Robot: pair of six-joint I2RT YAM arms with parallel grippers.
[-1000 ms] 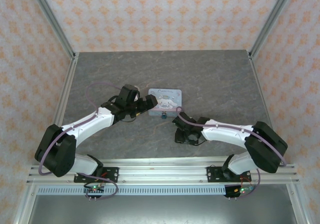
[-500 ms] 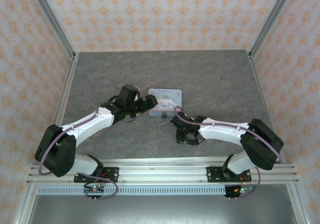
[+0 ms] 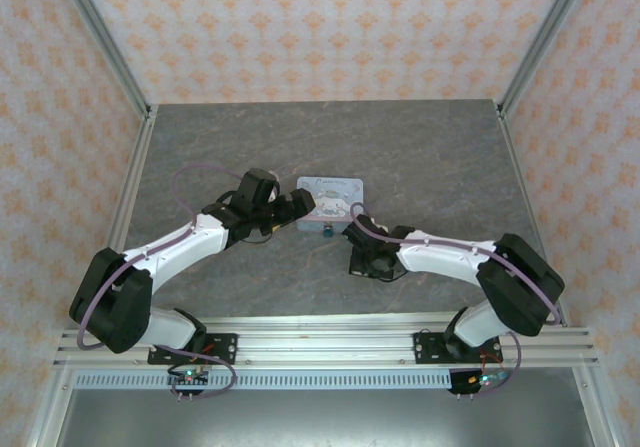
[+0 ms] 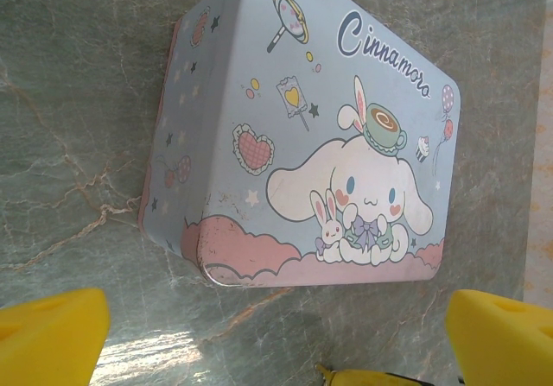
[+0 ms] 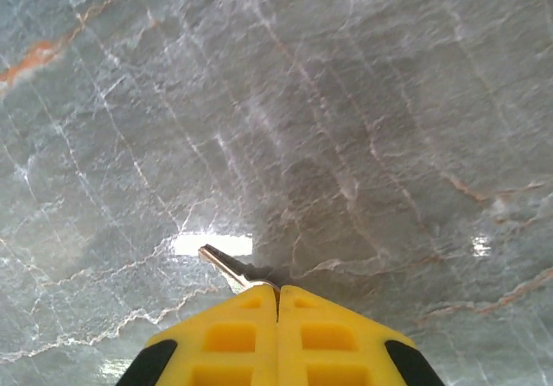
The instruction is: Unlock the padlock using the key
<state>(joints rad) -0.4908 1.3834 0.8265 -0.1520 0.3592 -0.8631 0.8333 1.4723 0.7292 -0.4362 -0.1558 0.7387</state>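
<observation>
Nearest the arm bases, the right tool (image 5: 278, 293) has its yellow fingers (image 5: 232, 338) pressed flat together, pinching the key (image 5: 230, 267). The key's thin pale blade sticks out from the fingertips toward the left, just above the grey marbled surface (image 3: 430, 157); I cannot tell whether its tip touches. From above, this tool sits right of centre, pointing down at the surface. Just beyond it and a little to the left, the small teal padlock (image 3: 326, 232) hangs on the near side of the tin (image 3: 335, 193) and apart from the key. The left tool (image 3: 302, 209) sits just beside the tin's left end, its fingers spread wide and holding nothing. The tin is pale blue with a pink base and a white cartoon dog printed on the lid.
</observation>
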